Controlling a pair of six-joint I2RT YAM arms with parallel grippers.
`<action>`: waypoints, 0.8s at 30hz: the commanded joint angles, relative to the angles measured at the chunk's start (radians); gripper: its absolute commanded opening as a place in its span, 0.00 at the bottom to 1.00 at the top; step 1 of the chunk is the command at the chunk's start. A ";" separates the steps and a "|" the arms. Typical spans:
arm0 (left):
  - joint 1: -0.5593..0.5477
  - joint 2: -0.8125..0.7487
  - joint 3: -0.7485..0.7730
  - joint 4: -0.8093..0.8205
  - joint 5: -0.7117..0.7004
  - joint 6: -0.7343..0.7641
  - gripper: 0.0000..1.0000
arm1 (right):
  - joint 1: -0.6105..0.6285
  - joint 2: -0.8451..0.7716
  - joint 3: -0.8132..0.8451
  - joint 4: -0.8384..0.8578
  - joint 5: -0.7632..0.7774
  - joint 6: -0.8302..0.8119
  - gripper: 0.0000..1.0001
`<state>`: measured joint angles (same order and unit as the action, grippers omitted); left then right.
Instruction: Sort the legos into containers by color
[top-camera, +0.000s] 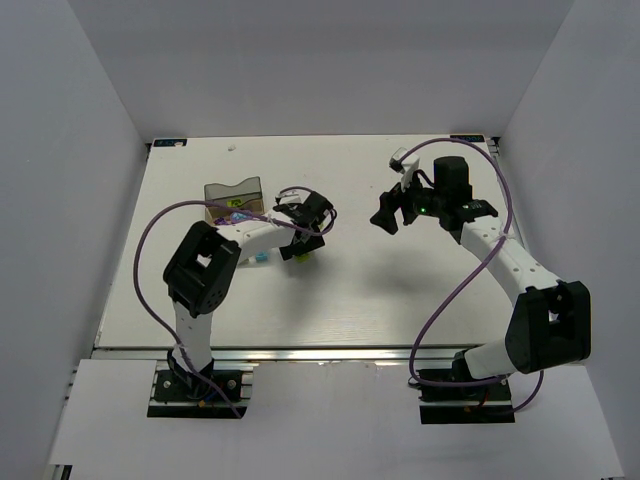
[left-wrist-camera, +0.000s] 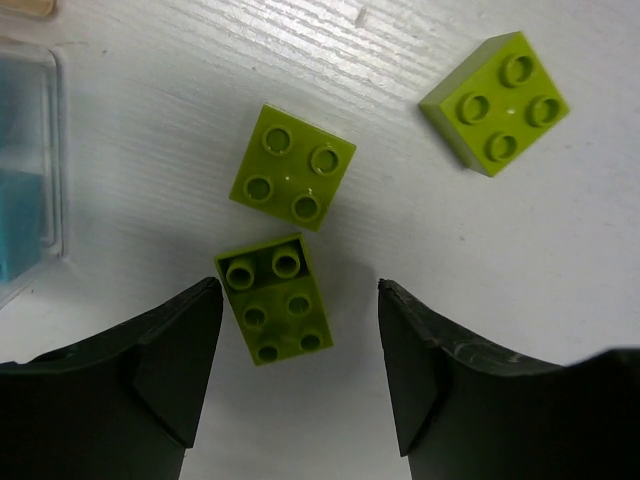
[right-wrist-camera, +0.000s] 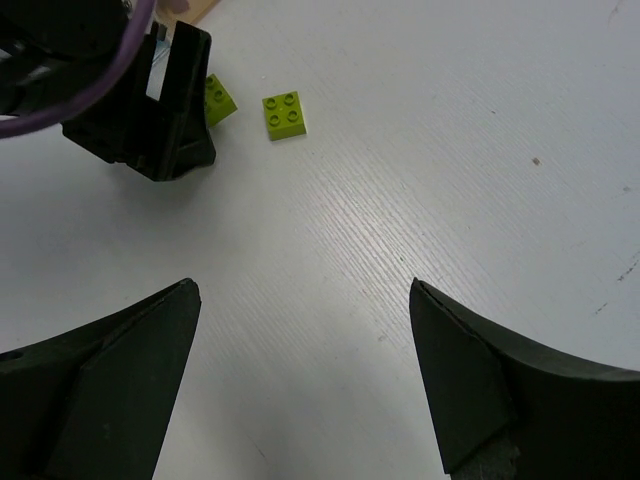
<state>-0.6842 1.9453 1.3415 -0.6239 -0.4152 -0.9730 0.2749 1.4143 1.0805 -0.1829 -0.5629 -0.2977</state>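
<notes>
Three lime-green legos lie on the white table in the left wrist view: a square one (left-wrist-camera: 292, 168), another square one (left-wrist-camera: 495, 103) at the upper right, and a longer one (left-wrist-camera: 273, 298). My left gripper (left-wrist-camera: 300, 290) is open and low over the table. The longer brick sits between its fingers, nearer the left finger (left-wrist-camera: 170, 350), with a gap on both sides. The containers (top-camera: 233, 192) stand just left of this gripper; a clear tray wall (left-wrist-camera: 52, 150) with teal bricks (left-wrist-camera: 18, 210) inside shows at the left edge. My right gripper (right-wrist-camera: 305, 290) is open over bare table.
A teal lego (top-camera: 262, 258) lies in the clear tray by the left arm's forearm. From the right wrist I see the left gripper (right-wrist-camera: 150, 110), one lime lego (right-wrist-camera: 285, 113) beside it and another (right-wrist-camera: 218, 97) half hidden behind it. White walls enclose the table.
</notes>
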 joint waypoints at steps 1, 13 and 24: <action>-0.006 0.024 0.038 0.004 -0.036 0.010 0.73 | -0.005 -0.025 0.001 0.020 0.009 0.002 0.89; -0.006 0.020 0.021 0.026 -0.027 0.020 0.44 | -0.008 0.009 0.025 0.008 -0.002 0.006 0.89; -0.083 -0.193 -0.054 0.070 0.047 0.076 0.09 | -0.006 0.026 0.044 -0.049 -0.048 -0.098 0.89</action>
<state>-0.7399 1.8896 1.2945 -0.5919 -0.3820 -0.9195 0.2741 1.4334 1.0832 -0.1993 -0.5659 -0.3367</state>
